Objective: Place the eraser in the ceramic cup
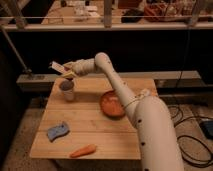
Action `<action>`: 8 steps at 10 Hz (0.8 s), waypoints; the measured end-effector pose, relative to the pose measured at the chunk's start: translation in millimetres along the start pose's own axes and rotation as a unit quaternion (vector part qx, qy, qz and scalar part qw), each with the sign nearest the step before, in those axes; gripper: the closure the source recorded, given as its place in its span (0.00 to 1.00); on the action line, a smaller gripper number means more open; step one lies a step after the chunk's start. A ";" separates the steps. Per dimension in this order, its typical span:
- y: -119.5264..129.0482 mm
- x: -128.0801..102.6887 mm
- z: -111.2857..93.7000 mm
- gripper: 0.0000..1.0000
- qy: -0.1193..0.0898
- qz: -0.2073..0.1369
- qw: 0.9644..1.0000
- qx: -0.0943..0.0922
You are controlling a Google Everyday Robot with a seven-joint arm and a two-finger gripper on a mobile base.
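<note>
Gripper (pixel 68 71), upper left of frame, pinches eraser (pixel 56 66) by one end, so the slab juts out left, tilted. It hangs just above cup (pixel 67 90), prob. lining up a drop. Bowl (pixel 112 104) & sponge (pixel 58 131) lie well apart.

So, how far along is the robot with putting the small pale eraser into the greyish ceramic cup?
Done: the small pale rectangular eraser is off the wooden table, clamped in the gripper. In hand: the gripper hangs just above the greyish-beige cylindrical ceramic cup. Left: line up, lower and release; the eraser is not yet inside the cup.
</note>
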 end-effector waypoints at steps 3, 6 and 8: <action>11.2 1.1 -0.5 1.00 -0.084 0.041 0.996 -0.012; 19.5 -16.3 1.0 1.00 -0.132 0.058 0.989 -0.028; 21.6 -17.5 1.1 1.00 -0.136 0.062 0.988 -0.037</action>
